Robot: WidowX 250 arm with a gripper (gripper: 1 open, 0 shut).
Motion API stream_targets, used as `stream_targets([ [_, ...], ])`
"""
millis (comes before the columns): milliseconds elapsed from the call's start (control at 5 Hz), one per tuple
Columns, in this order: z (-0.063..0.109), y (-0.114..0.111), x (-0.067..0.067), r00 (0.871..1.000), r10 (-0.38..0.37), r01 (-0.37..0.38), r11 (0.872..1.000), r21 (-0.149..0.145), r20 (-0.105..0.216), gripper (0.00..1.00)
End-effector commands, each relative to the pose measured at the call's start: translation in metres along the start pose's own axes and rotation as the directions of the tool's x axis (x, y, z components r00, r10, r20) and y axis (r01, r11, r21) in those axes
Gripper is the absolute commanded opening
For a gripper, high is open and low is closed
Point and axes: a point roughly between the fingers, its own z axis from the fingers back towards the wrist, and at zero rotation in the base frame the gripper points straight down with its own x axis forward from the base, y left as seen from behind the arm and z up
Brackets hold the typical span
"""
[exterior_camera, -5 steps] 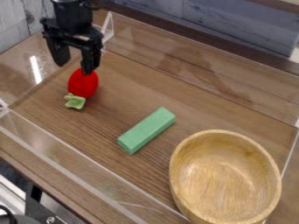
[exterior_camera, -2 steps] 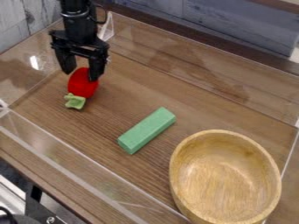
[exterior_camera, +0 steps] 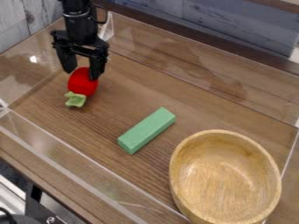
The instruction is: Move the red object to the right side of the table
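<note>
The strawberry-shaped toy [exterior_camera: 83, 81] is small, matte and bright red, its rounded body tapering toward a pale green leafy cap. It lies on its side on the dark brown wood-grain tabletop [exterior_camera: 158, 66], directly below the end effector [exterior_camera: 80, 61] in the view, the cap pointing away from it, toward the lower left.

Compared with the earliest frame, the end effector has come in over the toy, its fingers now overlapping the toy's upper edge in the view, where more of the red showed before. The toy has kept its place, and so have the green block and the bowl.

The end effector is black, its fingers spread wide apart, one on each side of the toy's upper end. It is released, with nothing gripped; whether a finger touches the toy, I cannot tell.

To the end effector's lower right lies the green rectangular block [exterior_camera: 146, 131], set diagonally, and farther that way the round light wooden bowl [exterior_camera: 225, 178].
</note>
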Motion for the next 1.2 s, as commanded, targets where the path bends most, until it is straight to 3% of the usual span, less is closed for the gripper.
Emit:
stream_targets([
  [0,0.0121,0.0108,0.0102,0.999,0.014,-0.014,1.0,0.01,0.043,1.0],
  [1000,0.0036,0.011,0.0168,0.999,0.033,-0.033,0.999,-0.031,0.012,1.0],
])
